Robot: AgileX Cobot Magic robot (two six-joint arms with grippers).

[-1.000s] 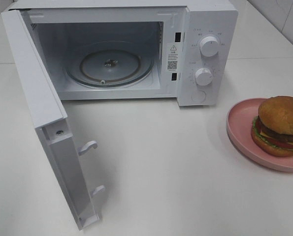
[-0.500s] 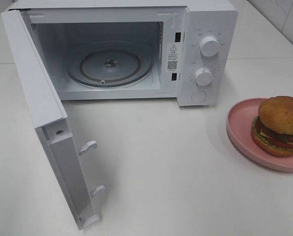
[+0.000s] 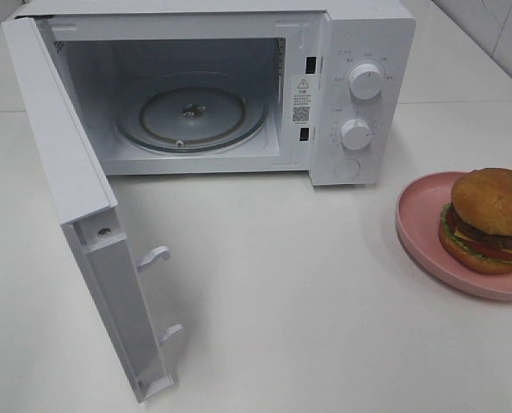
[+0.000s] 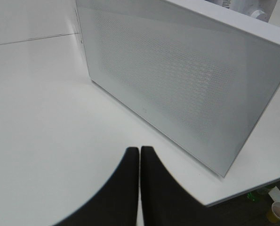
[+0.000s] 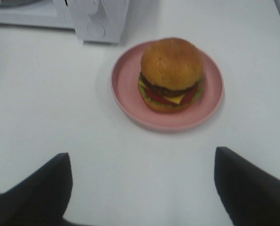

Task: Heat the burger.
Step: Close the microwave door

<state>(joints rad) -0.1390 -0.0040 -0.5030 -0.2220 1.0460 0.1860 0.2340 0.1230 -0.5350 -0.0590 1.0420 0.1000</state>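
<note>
While right fingers [image 5: 252, 188] gape, the burger [image 5: 171, 73] sits apart.

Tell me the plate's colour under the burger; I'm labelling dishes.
Plain pink plate, no pattern, clearest in the right wrist view.

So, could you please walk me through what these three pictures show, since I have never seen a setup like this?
Gladly. It is a robot with two arms, each ending in a gripper with a small camera on its wrist. The wide picture comes from a camera mounted high: a white microwave with its door swung open and a glass turntable inside, and to the right a burger on a pink plate, all on a white table. The left wrist picture shows the left gripper shut, empty, near the microwave door. The right wrist picture shows the right gripper wide open, holding nothing, facing the burger.
</note>
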